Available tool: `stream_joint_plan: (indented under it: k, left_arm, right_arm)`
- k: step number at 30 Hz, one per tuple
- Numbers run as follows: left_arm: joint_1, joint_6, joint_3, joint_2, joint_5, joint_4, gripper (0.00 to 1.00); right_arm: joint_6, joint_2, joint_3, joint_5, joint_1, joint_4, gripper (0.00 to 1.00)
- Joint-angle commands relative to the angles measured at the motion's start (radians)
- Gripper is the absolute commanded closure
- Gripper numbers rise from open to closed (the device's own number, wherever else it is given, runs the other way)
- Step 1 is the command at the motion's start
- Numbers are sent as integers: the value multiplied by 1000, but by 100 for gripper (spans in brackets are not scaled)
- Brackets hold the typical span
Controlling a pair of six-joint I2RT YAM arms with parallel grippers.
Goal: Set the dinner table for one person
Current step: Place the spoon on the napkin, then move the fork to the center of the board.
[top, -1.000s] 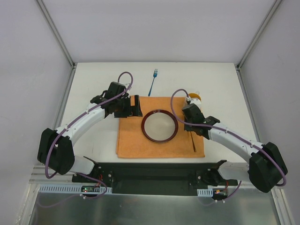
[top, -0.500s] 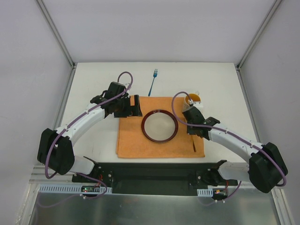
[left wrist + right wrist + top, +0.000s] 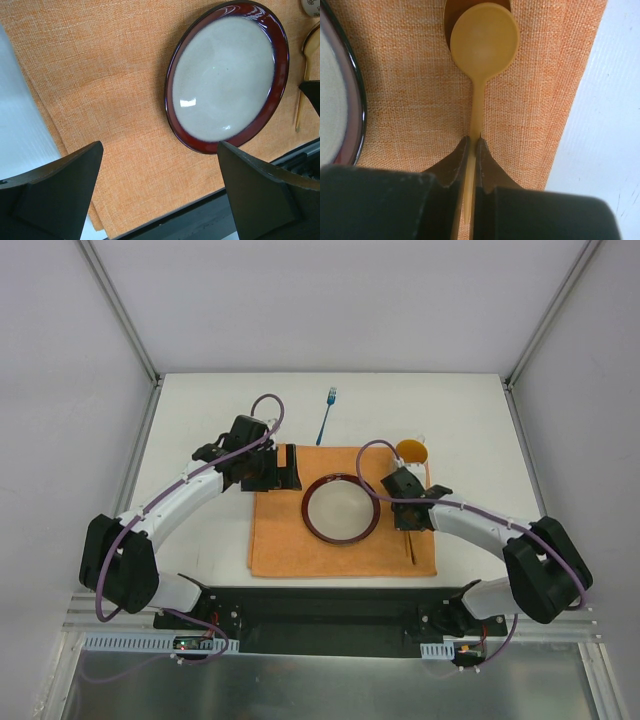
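The white dinner table (image 3: 200, 420) holds an orange placemat (image 3: 280, 540). A plate (image 3: 341, 508) with a dark red rim lies on the mat's middle. A yellow spoon (image 3: 410, 451) lies along the mat's right side, bowl toward the far edge. My right gripper (image 3: 408, 476) is shut on the spoon's handle; in the right wrist view the pads (image 3: 462, 155) pinch the handle behind the spoon's bowl (image 3: 484, 40). My left gripper (image 3: 290, 467) is open and empty over the mat's far left corner. In the left wrist view the plate (image 3: 225, 75) lies ahead of its fingers (image 3: 55, 195).
A blue fork (image 3: 326, 415) lies on the bare table beyond the mat's far edge. A small white object (image 3: 421, 437) sits just past the spoon's bowl. Grey frame posts stand at the far corners. The plate's rim (image 3: 355, 100) is close left of the spoon.
My right gripper has come down with the spoon, a little toward the near side, and the right arm has swung left. The left arm has not moved.
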Motion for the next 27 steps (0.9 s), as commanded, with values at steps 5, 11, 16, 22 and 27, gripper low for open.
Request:
stream_joint_plan:
  k: [5, 11, 16, 22, 27]
  left_arm:
    - [10, 8, 55, -21, -25, -13, 1]
    - [8, -1, 87, -1, -27, -13, 1]
    - [11, 48, 270, 38, -102, -39, 1]
    - [19, 190, 756, 283, -379, -172, 1]
    - [25, 249, 996, 540, -550, -171, 1]
  right_arm:
    - [-3, 4, 23, -71, -35, 39, 65]
    - [-14, -32, 61, -75, -46, -15, 48]
    - [-36, -108, 184, -81, -58, -135, 48]
    - [-89, -151, 379, -115, -78, -289, 48]
    - [-112, -193, 437, -163, -81, -382, 48]
